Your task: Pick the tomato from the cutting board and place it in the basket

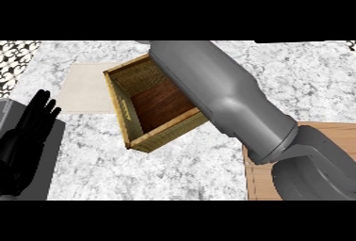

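Observation:
The wooden basket [149,106] sits at the middle of the counter, tilted in the view, with a dark brown floor and nothing visible inside. My right forearm [222,99] comes in from the lower right and crosses over the basket's right side up to the top edge, where the right hand is cut off from view. No tomato shows anywhere. The wooden cutting board [327,129] lies at the lower right, mostly covered by that arm. At the far left my left hand [28,136] rests open, fingers up.
A pale beige mat [87,87] lies on the marble counter [188,169] behind and left of the basket. A dark grey surface [52,169] lies beside the left hand. A patterned strip [14,61] runs along the upper left edge.

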Controlling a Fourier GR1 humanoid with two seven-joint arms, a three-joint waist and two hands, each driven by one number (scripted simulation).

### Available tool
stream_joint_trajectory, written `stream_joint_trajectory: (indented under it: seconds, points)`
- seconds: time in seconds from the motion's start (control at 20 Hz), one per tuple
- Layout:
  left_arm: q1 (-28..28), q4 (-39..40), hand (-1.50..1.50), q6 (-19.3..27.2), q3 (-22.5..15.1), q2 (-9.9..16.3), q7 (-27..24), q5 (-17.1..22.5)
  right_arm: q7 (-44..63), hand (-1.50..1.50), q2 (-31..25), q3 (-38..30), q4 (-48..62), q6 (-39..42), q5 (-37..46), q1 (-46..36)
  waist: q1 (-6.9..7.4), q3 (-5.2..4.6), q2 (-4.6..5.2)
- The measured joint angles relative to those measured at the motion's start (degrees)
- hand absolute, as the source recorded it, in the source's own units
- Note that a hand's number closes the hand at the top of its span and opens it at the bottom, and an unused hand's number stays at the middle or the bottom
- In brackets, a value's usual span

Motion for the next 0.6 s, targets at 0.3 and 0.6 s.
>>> stream_joint_trajectory:
  seconds: [0.3, 0.6]
  points:
    - [-1.55, 1.02, 0.00, 0.57, -1.12, 0.72, -1.09, 1.60, -0.61, 1.50, -0.03, -2.19, 2.77, 6.92, -4.03, 0.23, 0.37, -0.07, 0.13]
    - [-2.41, 3.08, 0.00, 0.99, -2.59, 1.84, -2.31, 2.88, -1.34, 1.50, -0.02, -3.35, 3.64, 10.31, -6.69, 1.03, 0.24, -0.06, 0.02]
